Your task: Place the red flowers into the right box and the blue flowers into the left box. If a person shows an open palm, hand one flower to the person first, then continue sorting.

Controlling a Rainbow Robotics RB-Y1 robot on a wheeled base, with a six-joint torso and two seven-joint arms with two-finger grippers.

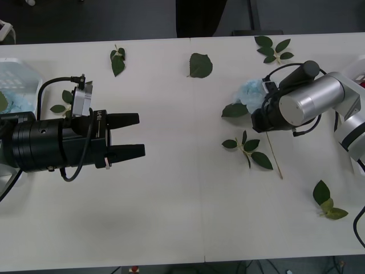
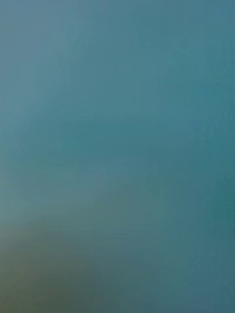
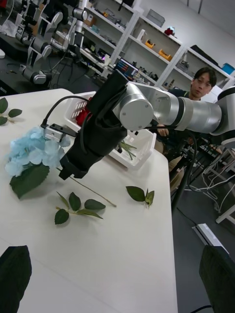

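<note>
A pale-blue flower [image 1: 246, 91] with a big green leaf lies on the white table at the right, its thin stem [image 1: 274, 157] trailing toward the front. My right gripper [image 1: 263, 117] is lowered right against it, and the left wrist view shows the same gripper [image 3: 73, 168] beside the blue flower [image 3: 29, 151]. My left gripper [image 1: 132, 136] hovers open and empty over the table's left half. The left box [image 1: 25, 77] at the far left holds another blue flower [image 1: 17, 103]. Red flowers [image 3: 83, 116] lie in the right box [image 3: 139, 146] behind the right arm.
Loose green leaf sprigs lie scattered: one at the back left [image 1: 118, 60], a single leaf [image 1: 199, 65] at the back middle, one at the back right [image 1: 274, 48], one beside the stem [image 1: 248, 148] and one near the front right [image 1: 328, 205]. Bare tabletop spans the middle and front.
</note>
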